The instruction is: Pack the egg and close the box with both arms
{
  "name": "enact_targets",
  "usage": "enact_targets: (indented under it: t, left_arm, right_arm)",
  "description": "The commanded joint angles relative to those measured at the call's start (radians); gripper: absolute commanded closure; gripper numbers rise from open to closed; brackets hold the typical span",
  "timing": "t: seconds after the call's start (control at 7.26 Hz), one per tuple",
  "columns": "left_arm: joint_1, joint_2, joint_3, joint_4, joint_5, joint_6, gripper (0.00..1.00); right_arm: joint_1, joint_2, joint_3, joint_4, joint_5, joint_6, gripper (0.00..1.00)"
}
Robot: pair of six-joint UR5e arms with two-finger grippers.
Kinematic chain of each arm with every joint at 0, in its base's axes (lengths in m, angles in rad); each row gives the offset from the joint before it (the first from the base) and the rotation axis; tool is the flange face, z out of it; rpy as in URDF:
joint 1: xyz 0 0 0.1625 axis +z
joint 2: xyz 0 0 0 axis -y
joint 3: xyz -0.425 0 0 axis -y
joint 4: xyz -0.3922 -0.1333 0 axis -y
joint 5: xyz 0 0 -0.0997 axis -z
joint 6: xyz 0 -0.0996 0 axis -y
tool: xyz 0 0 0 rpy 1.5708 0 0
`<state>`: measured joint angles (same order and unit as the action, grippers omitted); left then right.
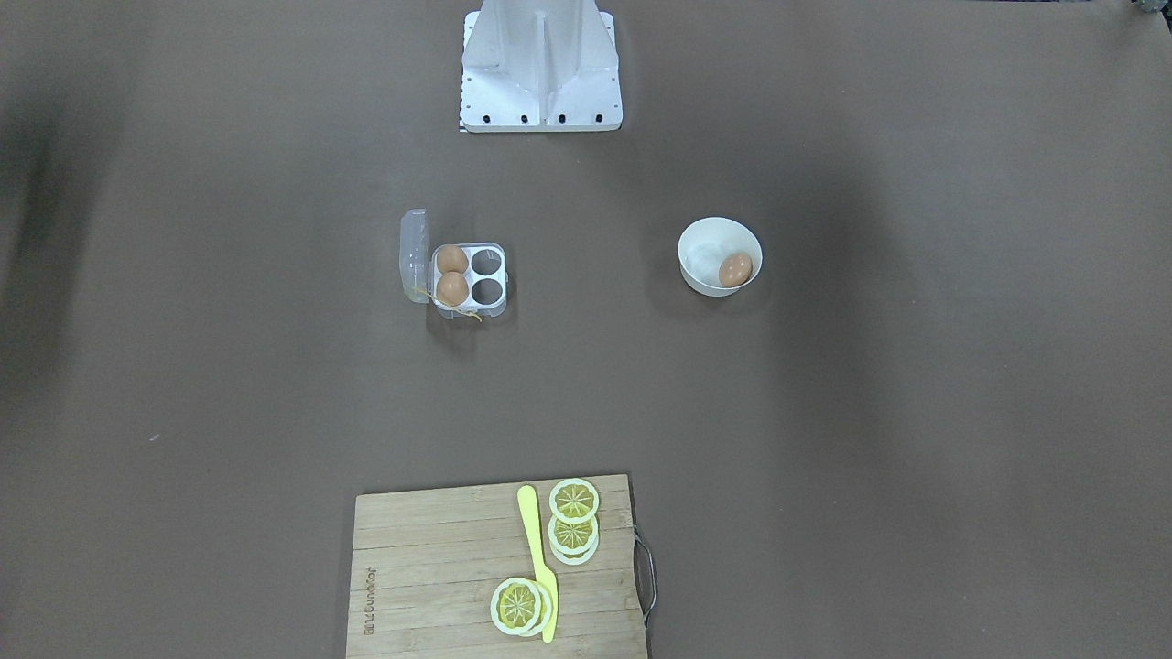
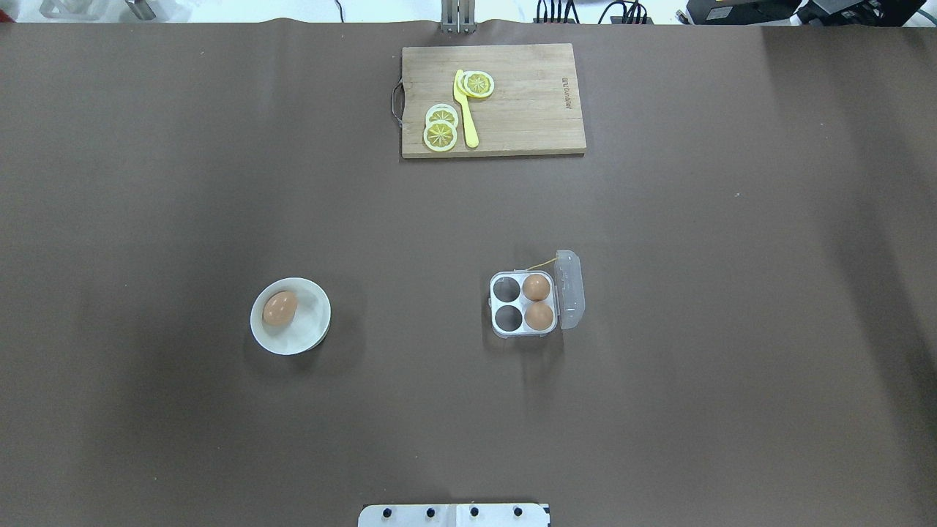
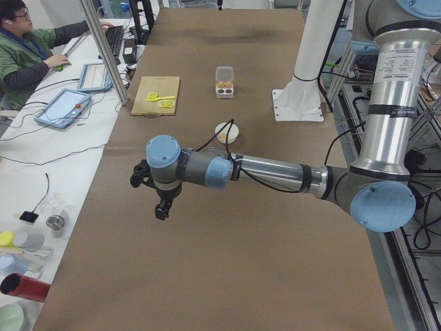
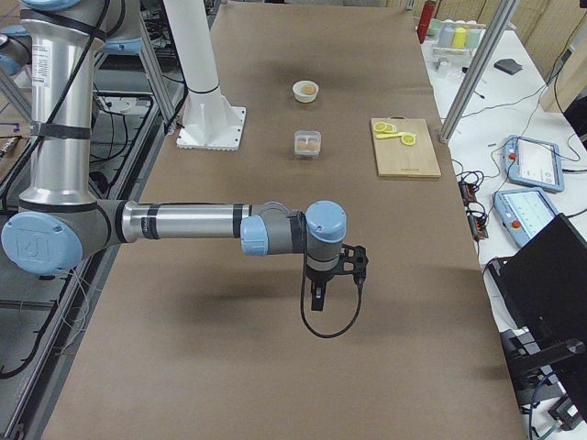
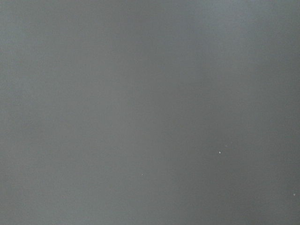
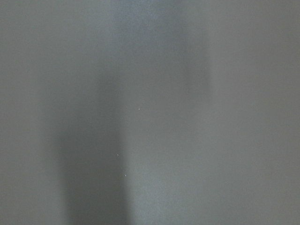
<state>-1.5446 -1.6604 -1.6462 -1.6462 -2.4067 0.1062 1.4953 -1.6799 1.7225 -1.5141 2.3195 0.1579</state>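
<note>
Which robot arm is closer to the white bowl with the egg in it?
Left. The left gripper hangs over the table on the bowl's side. The right gripper hangs toward the other end, with the egg box between it and the bowl.

Lemon slices [image 2: 441, 135] and a yellow knife [image 2: 464, 110] (lying between them) rest on a wooden cutting board [image 2: 534, 110].
</note>
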Motion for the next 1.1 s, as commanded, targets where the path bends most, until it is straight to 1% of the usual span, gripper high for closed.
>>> enact_targets:
  t: [0.0, 0.41, 0.69, 0.83, 0.96]
  left_arm:
    - [-0.003, 0.022, -0.035, -0.01, 0.001, 0.001, 0.01]
    - [0.001, 0.007, -0.035, -0.011, 0.0, 0.0, 0.01]
    - [0.001, 0.007, -0.063, -0.012, -0.002, 0.0, 0.01]
    - [0.001, 0.007, -0.057, -0.012, -0.011, -0.009, 0.01]
    - [0.004, 0.005, -0.02, -0.014, -0.014, -0.01, 0.01]
  right_arm:
    - [-0.001, 0.005, 0.002, 0.002, 0.003, 0.0, 0.0]
    - [0.0, 0.012, 0.014, 0.002, 0.003, 0.002, 0.0]
    - [0.0, 0.011, 0.084, 0.002, 0.003, 0.014, 0.0]
    - [-0.001, 0.006, 0.11, 0.002, 0.006, 0.018, 0.0]
    - [-0.001, 0.008, 0.144, 0.002, 0.007, 0.02, 0.0]
